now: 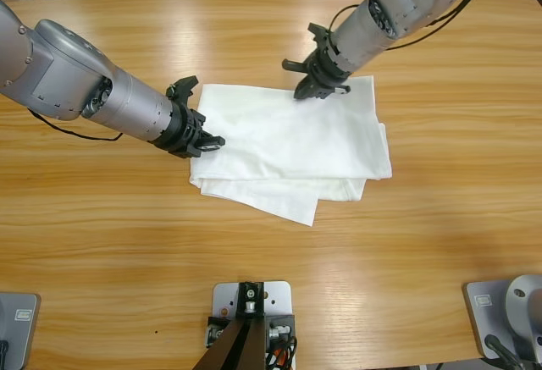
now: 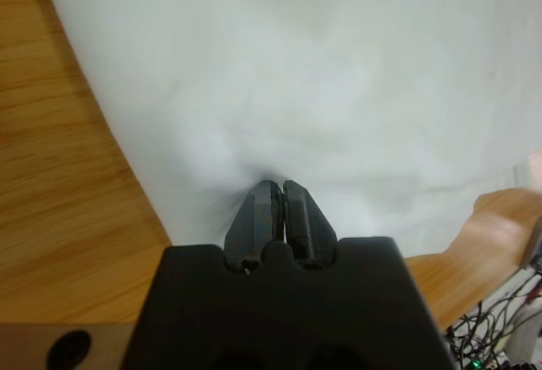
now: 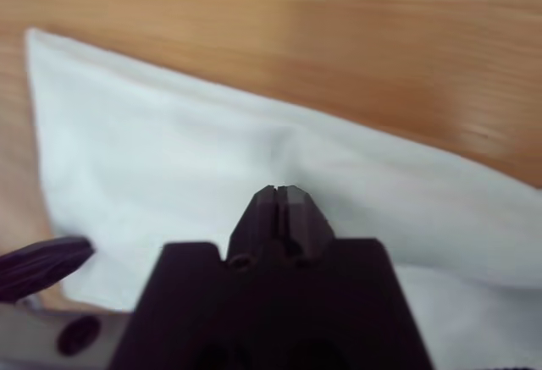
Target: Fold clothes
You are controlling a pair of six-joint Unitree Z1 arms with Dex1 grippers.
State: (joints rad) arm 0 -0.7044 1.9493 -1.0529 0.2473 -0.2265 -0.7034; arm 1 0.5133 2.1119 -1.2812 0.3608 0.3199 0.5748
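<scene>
Folded white T-shirt [image 1: 292,146] lies at the middle of the wooden table [image 1: 440,234], an arm at each of two edges.

Left gripper [image 1: 206,139] is at the shirt's left edge, jaws pressed together with a pucker of cloth at the tips. Right gripper [image 1: 315,85] sits on the far edge, jaws likewise closed on the fabric.
</scene>
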